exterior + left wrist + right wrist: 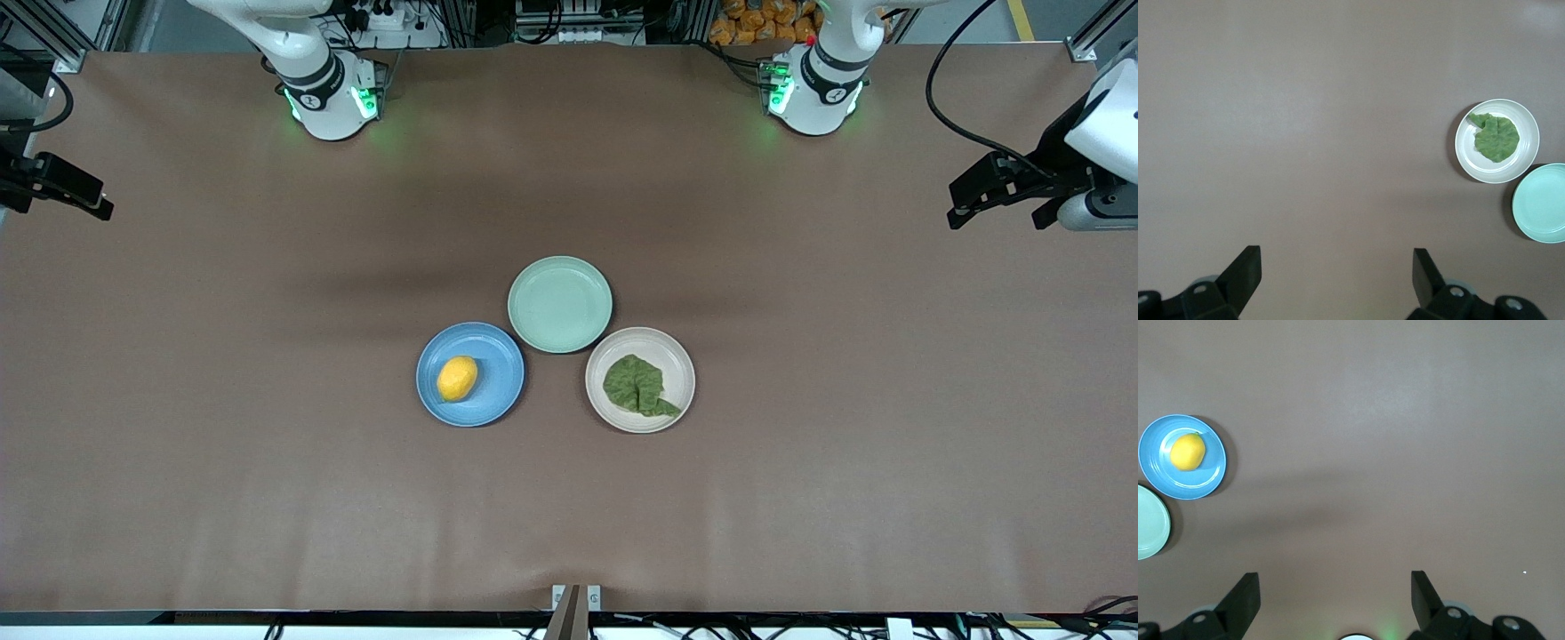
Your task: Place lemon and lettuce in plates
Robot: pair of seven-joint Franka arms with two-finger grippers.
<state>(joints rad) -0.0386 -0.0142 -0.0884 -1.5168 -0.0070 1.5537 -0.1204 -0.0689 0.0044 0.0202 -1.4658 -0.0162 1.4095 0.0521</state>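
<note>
The brown table (267, 462) carries 3 plates clustered mid-table. The blue plate (492, 391) holds the lemon (457, 379); the cream plate (677, 364) holds the lettuce (637, 386); the mint plate (560, 304) sits between them, farther from the front camera. Left gripper (1337, 273) and right gripper (1335, 590) wait over bare table at their own ends, fingers spread and holding nothing

A brown table (800, 462) carries three round plates clustered near its middle. The blue plate (494, 391) and the beige-cream plate (676, 369) sit nearer the front camera than the mint-green plate (560, 304).
</note>
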